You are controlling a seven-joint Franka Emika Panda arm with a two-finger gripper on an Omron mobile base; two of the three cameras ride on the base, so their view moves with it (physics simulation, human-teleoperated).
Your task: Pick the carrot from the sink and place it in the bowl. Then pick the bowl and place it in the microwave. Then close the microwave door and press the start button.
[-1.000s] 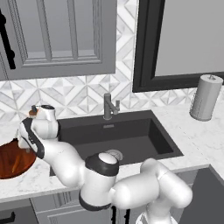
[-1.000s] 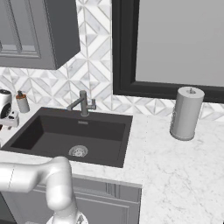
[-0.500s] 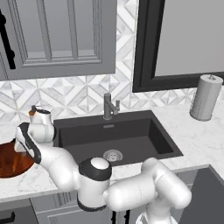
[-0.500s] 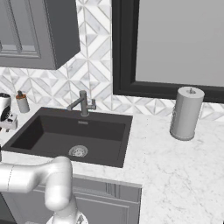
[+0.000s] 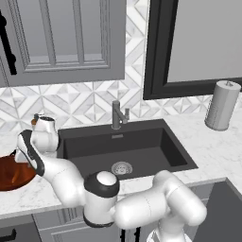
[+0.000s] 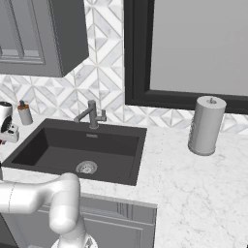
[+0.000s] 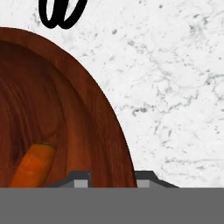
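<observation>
Reddish-brown wood of the bowl (image 7: 65, 109) sits between our tool (image 7: 112, 178) tips, closed on its rim, the carrot (image 7: 33, 166) inside it, on the marble worktop (image 7: 175, 87).

bowl (image 5: 9, 176): cut by left edge in left base view, partly behind arm | carrot (image 7: 33, 166): lower end hidden in hand view | gripper (image 7: 113, 179): only finger tips (image 7: 80, 180) show astride bowl rim, contact unclear | sink (image 6: 77, 150): near wall hidden
</observation>
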